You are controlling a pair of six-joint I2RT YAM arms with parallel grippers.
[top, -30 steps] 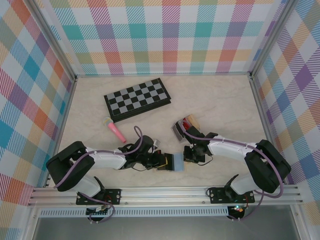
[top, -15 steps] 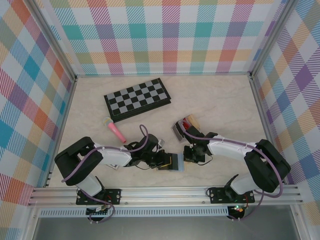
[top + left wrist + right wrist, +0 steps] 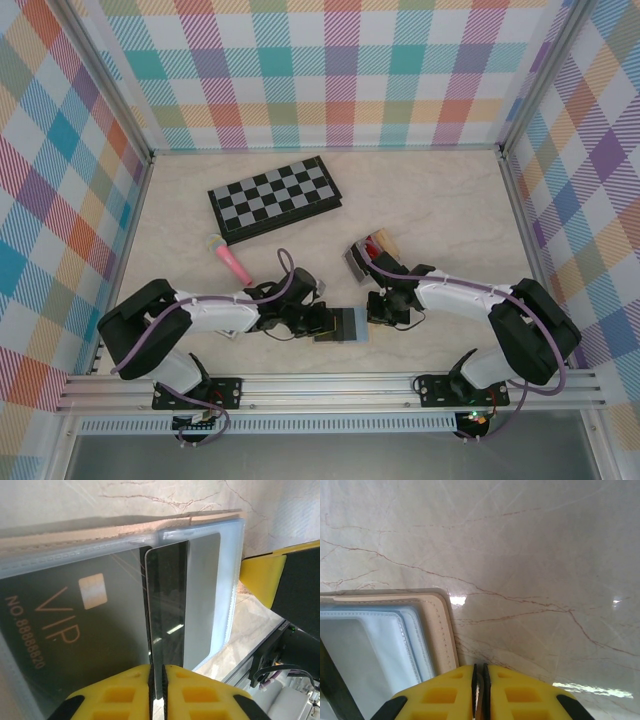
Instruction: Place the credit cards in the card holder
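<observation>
A tan wallet with clear plastic sleeves lies open near the front edge, between the two grippers. One sleeve holds a black credit card marked VIP. My left gripper is slightly open around the end of a second black card, which sticks partly out of a sleeve. From above, that card lies right of the left gripper. My right gripper is shut on a thin tan flap beside the wallet's edge. The card holder, a small grey box, stands behind with red and tan cards in it.
A folded chessboard lies at the back left. A pink toy with a green end rests left of centre. The metal rail runs just in front of the wallet. Checked walls close three sides.
The left gripper parted a little. Beside it, the wallet still looks partly pale blue. The right arm has not moved.
</observation>
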